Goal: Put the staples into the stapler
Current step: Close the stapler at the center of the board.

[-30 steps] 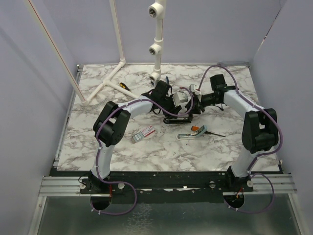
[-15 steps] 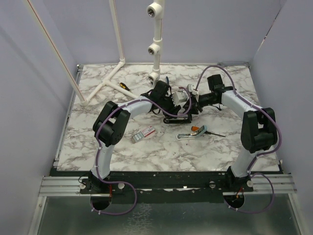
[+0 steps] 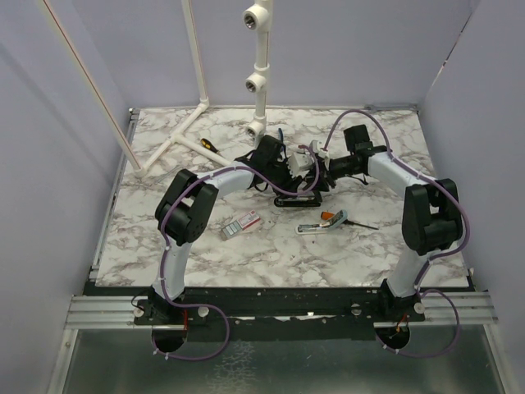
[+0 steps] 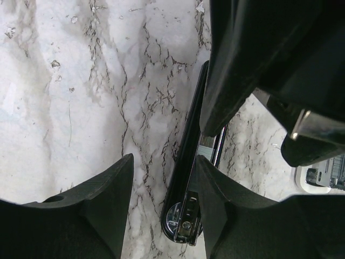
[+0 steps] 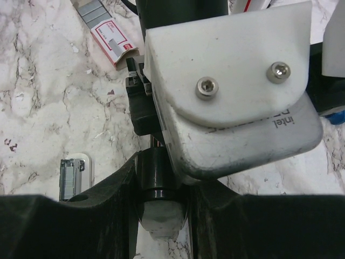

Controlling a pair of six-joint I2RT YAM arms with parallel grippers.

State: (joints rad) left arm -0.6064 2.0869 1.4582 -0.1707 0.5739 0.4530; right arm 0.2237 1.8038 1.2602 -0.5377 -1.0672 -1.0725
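The slim black stapler (image 3: 297,199) lies at the table's middle with its top arm raised off the base. In the left wrist view the base and its metal channel (image 4: 188,183) lie between my left gripper's (image 4: 164,162) open fingers, against the right finger (image 4: 226,210) and apart from the left one. My right gripper (image 5: 161,181) is shut on the rounded black end of the stapler's top arm (image 5: 159,189), just under the left wrist's white camera housing (image 5: 232,81). The staples' white and red box (image 5: 112,39) lies on the table with silvery strips (image 5: 92,11) showing at its end.
An open pale teal stapler (image 3: 312,228) and an orange-handled screwdriver (image 3: 336,217) lie just in front of the black stapler. The staples box (image 3: 240,224) sits to their left. White pipes (image 3: 182,139) and a yellow-handled tool (image 3: 209,144) are at the back left.
My right arm has edged a little to the left and toward the back, still gripping the stapler's top arm. The left arm has stayed put.
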